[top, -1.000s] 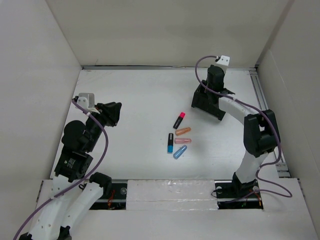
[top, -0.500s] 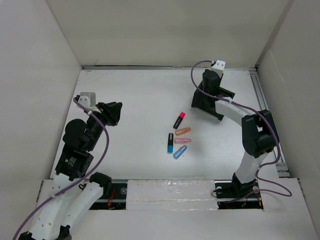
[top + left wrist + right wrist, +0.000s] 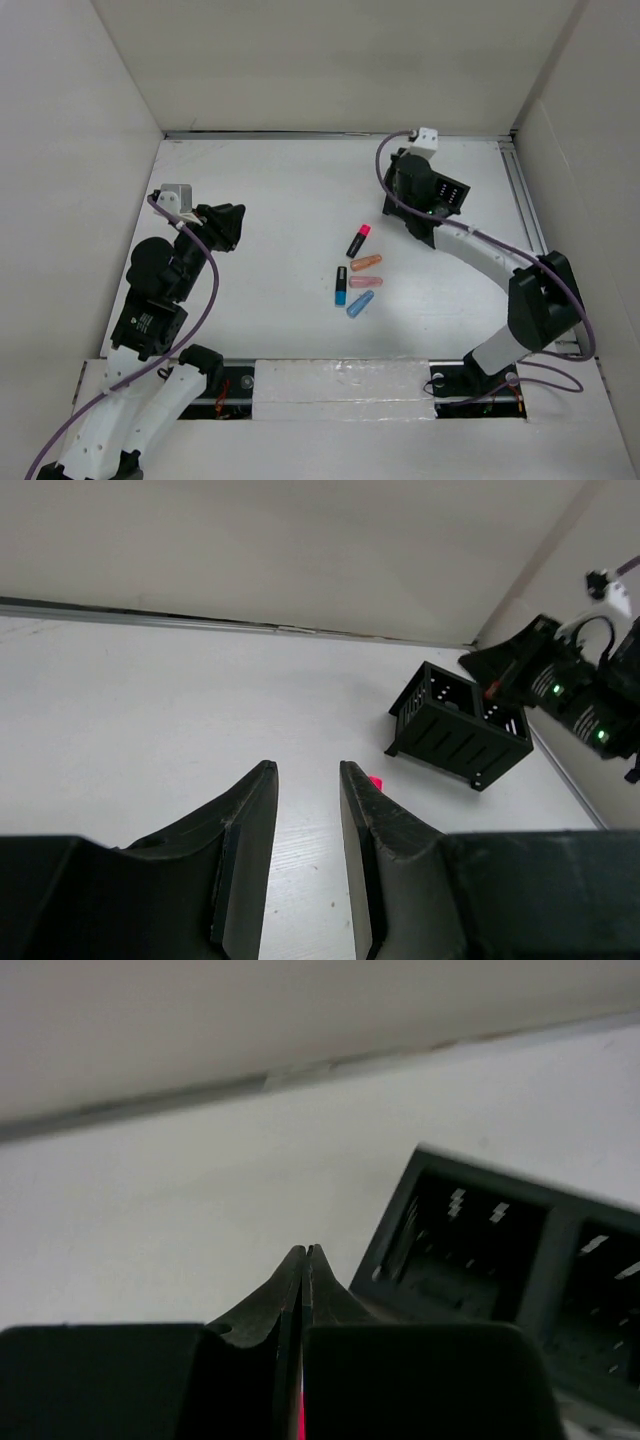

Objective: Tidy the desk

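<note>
The white desk point(image 3: 270, 190) carries five markers in its middle: a black-and-pink one point(image 3: 358, 240), an orange one point(image 3: 366, 263), a salmon one point(image 3: 365, 282), a black-and-blue one point(image 3: 341, 286) and a blue one point(image 3: 359, 303). A black compartment organizer point(image 3: 450, 192) stands at the back right; it also shows in the left wrist view point(image 3: 460, 730) and the right wrist view point(image 3: 500, 1250). My right gripper point(image 3: 393, 200) is shut and empty at the organizer's left end, fingertips together point(image 3: 306, 1252). My left gripper point(image 3: 232, 225) is open and empty above the desk's left side point(image 3: 305, 780).
Upright white wall panels point(image 3: 330, 60) enclose the desk at the back and on both sides. A metal rail point(image 3: 525, 200) runs along the right edge. The pink cap of the nearest marker point(image 3: 375, 782) peeks out beside my left gripper's right finger.
My right wrist has swung left and lower beside the organizer, and its elbow has moved out to the right. The left arm and the markers have not moved.
</note>
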Robot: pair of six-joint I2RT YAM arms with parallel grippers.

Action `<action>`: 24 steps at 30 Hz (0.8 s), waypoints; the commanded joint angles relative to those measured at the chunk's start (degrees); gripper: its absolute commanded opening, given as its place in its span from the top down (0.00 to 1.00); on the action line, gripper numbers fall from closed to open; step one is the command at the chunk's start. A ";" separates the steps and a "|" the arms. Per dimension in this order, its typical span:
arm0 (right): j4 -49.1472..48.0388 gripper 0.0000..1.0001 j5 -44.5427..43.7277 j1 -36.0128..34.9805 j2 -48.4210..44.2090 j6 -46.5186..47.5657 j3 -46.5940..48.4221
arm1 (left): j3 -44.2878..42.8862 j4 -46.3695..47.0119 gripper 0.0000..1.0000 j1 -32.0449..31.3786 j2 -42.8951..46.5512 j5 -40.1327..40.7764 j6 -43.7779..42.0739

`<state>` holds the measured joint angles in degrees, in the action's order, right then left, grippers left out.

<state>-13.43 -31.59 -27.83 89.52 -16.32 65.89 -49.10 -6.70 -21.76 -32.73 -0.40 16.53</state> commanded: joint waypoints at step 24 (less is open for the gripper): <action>12.64 0.41 21.84 -5.74 17.09 -10.75 -0.77 | 0.32 2.66 0.69 -0.13 0.47 -1.71 -0.10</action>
<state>-0.40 -11.29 -34.06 105.49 -25.78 61.84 -49.10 -6.66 -21.76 -32.73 -1.30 16.56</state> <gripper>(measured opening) 0.596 0.310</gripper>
